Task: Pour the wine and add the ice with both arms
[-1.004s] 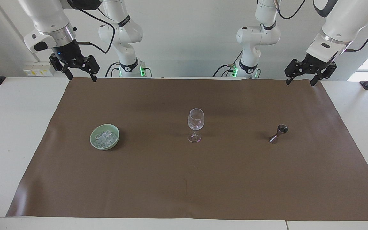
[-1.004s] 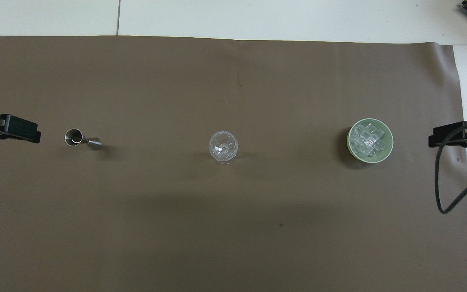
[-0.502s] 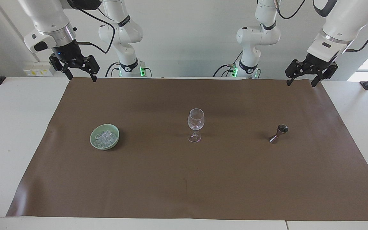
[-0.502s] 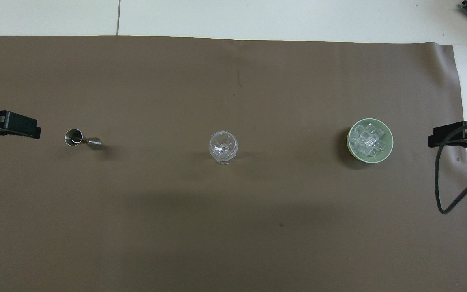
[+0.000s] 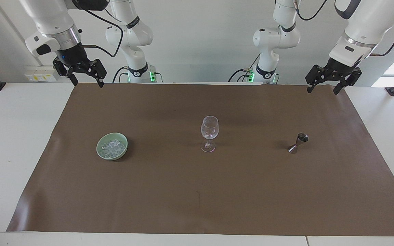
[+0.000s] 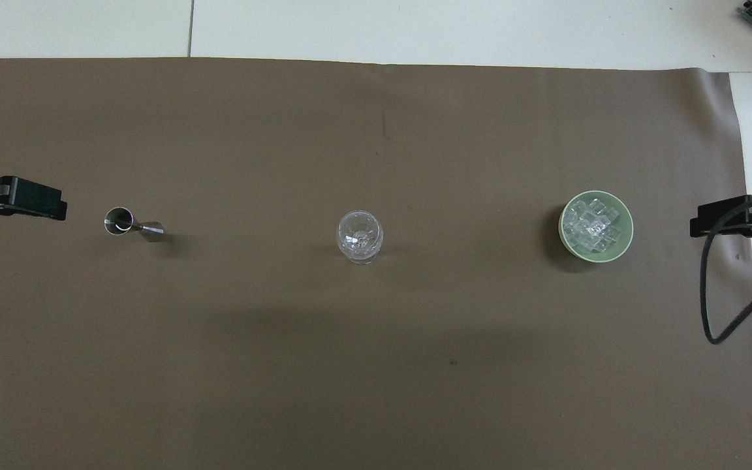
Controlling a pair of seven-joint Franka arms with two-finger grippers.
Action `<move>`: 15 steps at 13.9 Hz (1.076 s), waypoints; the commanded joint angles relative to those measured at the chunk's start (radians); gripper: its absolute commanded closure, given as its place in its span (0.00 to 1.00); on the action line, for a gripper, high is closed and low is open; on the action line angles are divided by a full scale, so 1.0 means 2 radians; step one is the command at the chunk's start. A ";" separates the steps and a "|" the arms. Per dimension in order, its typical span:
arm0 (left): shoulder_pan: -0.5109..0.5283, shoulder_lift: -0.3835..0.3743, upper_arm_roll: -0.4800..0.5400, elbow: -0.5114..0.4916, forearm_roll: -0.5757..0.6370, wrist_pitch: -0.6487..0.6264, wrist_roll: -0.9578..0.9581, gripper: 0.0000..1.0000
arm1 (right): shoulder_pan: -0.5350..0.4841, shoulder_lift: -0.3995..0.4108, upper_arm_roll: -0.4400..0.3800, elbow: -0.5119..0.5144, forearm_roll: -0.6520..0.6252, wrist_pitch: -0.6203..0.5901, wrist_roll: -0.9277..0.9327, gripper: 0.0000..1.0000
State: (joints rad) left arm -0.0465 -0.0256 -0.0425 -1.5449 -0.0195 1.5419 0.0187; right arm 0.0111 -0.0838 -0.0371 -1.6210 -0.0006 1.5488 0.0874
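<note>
A white tabletop under a brown mat, white wall behind. Both claws, left at two o'clock, right at ten, hang released.

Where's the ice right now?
The ice sits heaped in a small green bowl on the brown mat, toward the right arm's end of the table, level with the wine glass standing at the middle.
</note>
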 commanded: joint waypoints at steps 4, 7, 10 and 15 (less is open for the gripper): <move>-0.003 -0.023 0.001 -0.034 0.005 0.011 0.002 0.00 | 0.000 -0.008 0.000 -0.006 0.004 -0.006 -0.010 0.00; -0.001 -0.023 0.002 -0.034 0.005 0.021 0.004 0.00 | 0.000 -0.008 0.000 -0.006 0.004 -0.006 -0.010 0.00; -0.002 -0.009 0.001 -0.001 0.001 0.016 0.004 0.00 | 0.000 -0.008 0.000 -0.006 0.004 -0.006 -0.010 0.00; 0.004 0.003 0.004 0.015 -0.014 0.007 0.002 0.00 | 0.000 -0.008 0.000 -0.006 0.004 -0.006 -0.010 0.00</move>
State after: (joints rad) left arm -0.0449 -0.0416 -0.0372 -1.5459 -0.0329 1.5746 0.0187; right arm 0.0111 -0.0838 -0.0371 -1.6210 -0.0006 1.5488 0.0874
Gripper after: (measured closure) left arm 0.000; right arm 0.000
